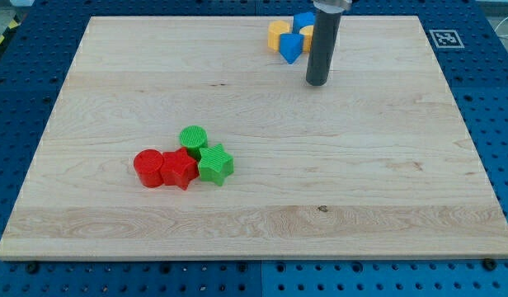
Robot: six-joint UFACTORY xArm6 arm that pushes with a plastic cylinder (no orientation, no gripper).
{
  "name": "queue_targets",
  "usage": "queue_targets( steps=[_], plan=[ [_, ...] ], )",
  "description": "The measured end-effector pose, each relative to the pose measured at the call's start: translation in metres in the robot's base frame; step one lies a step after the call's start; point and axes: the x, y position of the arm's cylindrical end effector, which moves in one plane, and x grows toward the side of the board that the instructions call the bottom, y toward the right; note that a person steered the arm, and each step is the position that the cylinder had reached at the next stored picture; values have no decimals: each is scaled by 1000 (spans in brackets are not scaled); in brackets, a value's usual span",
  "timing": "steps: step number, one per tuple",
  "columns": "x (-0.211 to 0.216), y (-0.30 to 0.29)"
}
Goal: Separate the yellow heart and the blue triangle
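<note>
The counter [254,206] carries no containers. The rod stands upright, the tip [317,82] resting on the wood; the arm has no claw to open or close. The blue triangle [290,47] sits just to the view's left of the rod, touching the yellow heart [277,35]. A blue block [303,21] and another yellow block [308,33] crowd beside them. Well toward the view's bottom left cluster the red cylinder [148,168], red star [179,170], green cylinder [193,138] and green star [214,164].

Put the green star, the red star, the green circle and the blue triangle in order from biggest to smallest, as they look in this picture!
1. Green star and red star: look alike, can't rank them.
2. Green circle.
3. Blue triangle: looks smallest, but it sits farther up the board, so it may only look small.
</note>
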Motion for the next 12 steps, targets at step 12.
queue_targets(
  steps=[12],
  plan=[
    [-79,-53]
  ],
)
